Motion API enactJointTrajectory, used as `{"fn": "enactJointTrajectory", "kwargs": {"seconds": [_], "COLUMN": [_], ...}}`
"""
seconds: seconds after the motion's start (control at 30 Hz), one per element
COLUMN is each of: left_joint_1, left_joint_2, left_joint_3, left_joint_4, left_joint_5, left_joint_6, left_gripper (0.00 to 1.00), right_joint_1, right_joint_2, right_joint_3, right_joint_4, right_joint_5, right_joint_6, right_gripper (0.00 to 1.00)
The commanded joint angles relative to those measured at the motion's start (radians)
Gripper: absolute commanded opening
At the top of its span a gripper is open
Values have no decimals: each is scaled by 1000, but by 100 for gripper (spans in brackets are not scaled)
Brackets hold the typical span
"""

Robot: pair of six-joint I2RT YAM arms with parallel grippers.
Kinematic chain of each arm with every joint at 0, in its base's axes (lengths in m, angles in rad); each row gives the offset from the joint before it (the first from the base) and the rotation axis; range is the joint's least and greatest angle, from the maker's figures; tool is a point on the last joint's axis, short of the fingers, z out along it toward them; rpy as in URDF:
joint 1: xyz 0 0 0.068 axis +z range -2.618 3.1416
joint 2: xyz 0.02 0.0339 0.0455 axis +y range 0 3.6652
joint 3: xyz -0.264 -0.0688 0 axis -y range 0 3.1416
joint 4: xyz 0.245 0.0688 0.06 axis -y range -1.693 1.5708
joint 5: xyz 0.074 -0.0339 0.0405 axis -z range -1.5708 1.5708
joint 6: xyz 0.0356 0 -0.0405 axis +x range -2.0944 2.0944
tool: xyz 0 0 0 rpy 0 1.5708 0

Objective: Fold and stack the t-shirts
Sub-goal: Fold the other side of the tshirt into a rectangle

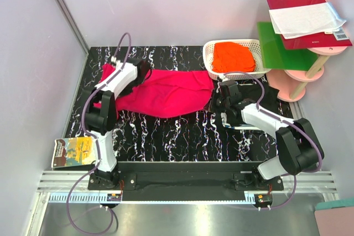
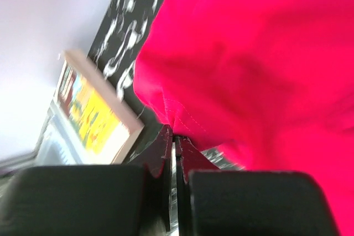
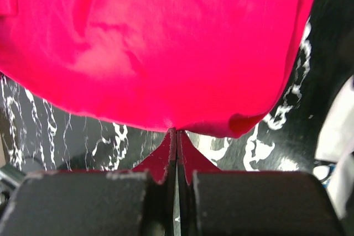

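Note:
A magenta t-shirt [image 1: 166, 91] lies stretched across the black marbled table [image 1: 182, 131], between my two grippers. My left gripper [image 1: 139, 70] is shut on its left edge; the left wrist view shows the jaws closed on a hem fold [image 2: 175, 131]. My right gripper [image 1: 217, 99] is shut on the shirt's right edge; the right wrist view shows the jaws pinching the hem [image 3: 176, 130], with the cloth [image 3: 155, 42] hanging above the table. An orange t-shirt [image 1: 234, 57] lies crumpled in a white basket [image 1: 208, 53] at the back right.
A picture book [image 1: 73, 152] lies at the table's near left corner, also in the left wrist view [image 2: 91, 111]. A pink tiered stand [image 1: 310, 59] with a green board and a red-and-white folder [image 1: 307, 19] stands at the right. Grey walls enclose the table.

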Motion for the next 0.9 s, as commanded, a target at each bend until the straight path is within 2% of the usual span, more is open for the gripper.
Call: {"fn": "enactJointTrajectory", "kwargs": {"seconds": [0.0, 0.37, 0.5, 0.8, 0.83, 0.87], "left_joint_1": [3, 19, 22, 32, 32, 32], "left_joint_2": [66, 221, 247, 251, 250, 250], "left_joint_3": [182, 431, 457, 493, 494, 494], "left_joint_4": [-205, -206, -205, -202, -202, -202], "left_joint_5": [-109, -155, -165, -179, -178, -178], "left_joint_6": [46, 120, 130, 156, 157, 159], "left_gripper": [0, 0, 0, 0, 0, 0], "right_joint_1": [7, 7, 7, 5, 4, 7], "right_joint_2": [-6, 190, 300, 365, 365, 356], "right_joint_3": [78, 235, 298, 408, 416, 414], "right_joint_4": [-22, -27, -33, -74, -82, -91], "right_joint_5": [106, 224, 270, 312, 301, 295], "right_joint_6": [-46, -98, -103, -118, -132, -137], "right_gripper": [0, 0, 0, 0, 8, 26]}}
